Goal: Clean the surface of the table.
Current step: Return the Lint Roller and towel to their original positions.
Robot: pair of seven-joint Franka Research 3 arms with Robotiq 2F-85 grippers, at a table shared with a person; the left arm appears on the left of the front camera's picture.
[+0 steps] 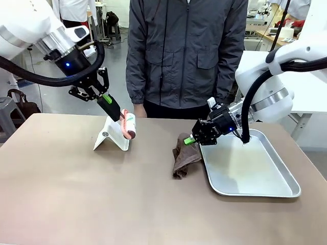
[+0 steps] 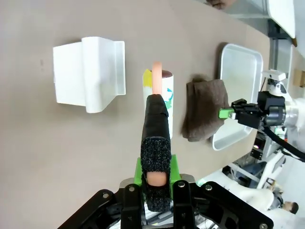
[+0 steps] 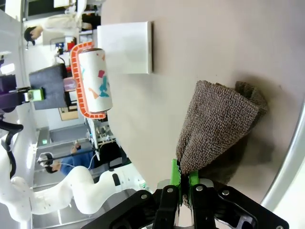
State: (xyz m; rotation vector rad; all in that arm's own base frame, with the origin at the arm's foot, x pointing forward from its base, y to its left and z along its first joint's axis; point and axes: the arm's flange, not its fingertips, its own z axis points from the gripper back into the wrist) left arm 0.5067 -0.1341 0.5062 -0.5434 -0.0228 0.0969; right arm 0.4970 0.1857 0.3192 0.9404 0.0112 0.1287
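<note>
Two grippers work over one broad table, whose matte brownish-tan top runs the full width of the front view and looks smooth and even, with no visible crumbs or marks on the near half. Most of that near half lies open, as does the left side up to the left edge.

Far left of centre, the left gripper hangs above the table, its jaws clamped on the orange handle of a lint roller; the roller's patterned white drum, framed in orange, points down and right, just above a white stand. The stand sits on the table near the far edge, in front of a person in a grey jacket standing at the far side.

Right of centre, a brown cloth hangs from the right gripper's jaws, just left of a metal tray. The right gripper is low over the tray's far left corner, jaws pinched on the cloth's upper edge. The tray sits toward the right side, its right rim near the table's right edge, leaving a narrow strip of bare top there.
</note>
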